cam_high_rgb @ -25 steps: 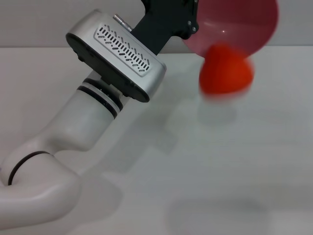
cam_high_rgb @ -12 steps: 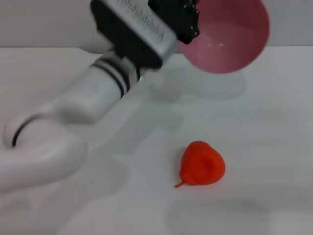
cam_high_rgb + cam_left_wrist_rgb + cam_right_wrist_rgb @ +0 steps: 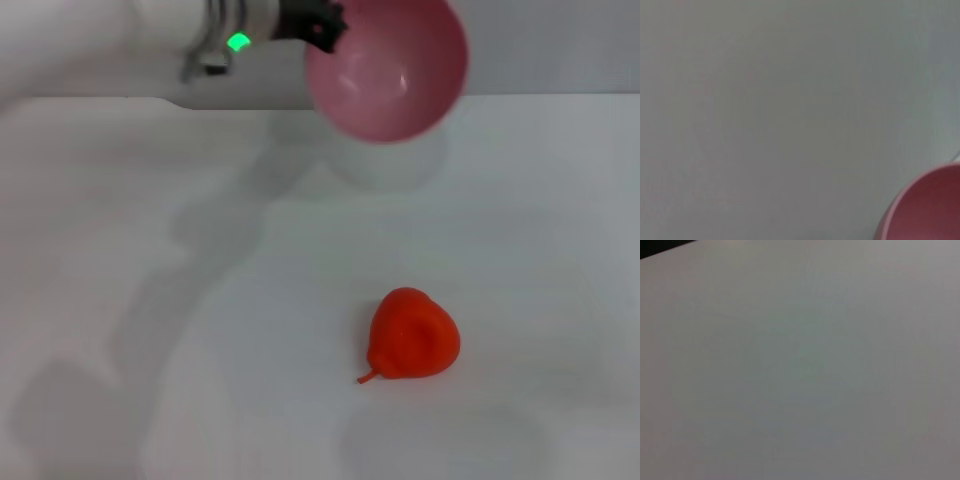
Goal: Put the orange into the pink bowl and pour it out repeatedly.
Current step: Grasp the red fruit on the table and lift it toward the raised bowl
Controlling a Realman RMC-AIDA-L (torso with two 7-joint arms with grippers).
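Note:
The orange (image 3: 412, 335) lies on the white table (image 3: 560, 250) toward the front, its small stem pointing at the near left. High above the table's far side hangs the pink bowl (image 3: 390, 70), tipped on its side so that its empty inside faces me. My left gripper (image 3: 318, 25) is shut on the bowl's left rim, and its arm reaches in from the upper left. A curved piece of the pink bowl (image 3: 930, 210) also shows in the left wrist view. The right gripper is out of view.
The bowl and the left arm cast soft shadows on the table (image 3: 300, 200). The right wrist view shows only a plain pale surface.
The orange dropped out of the tipped bowl onto the table and now lies still. The left arm swung to the left, carrying the bowl leftward.

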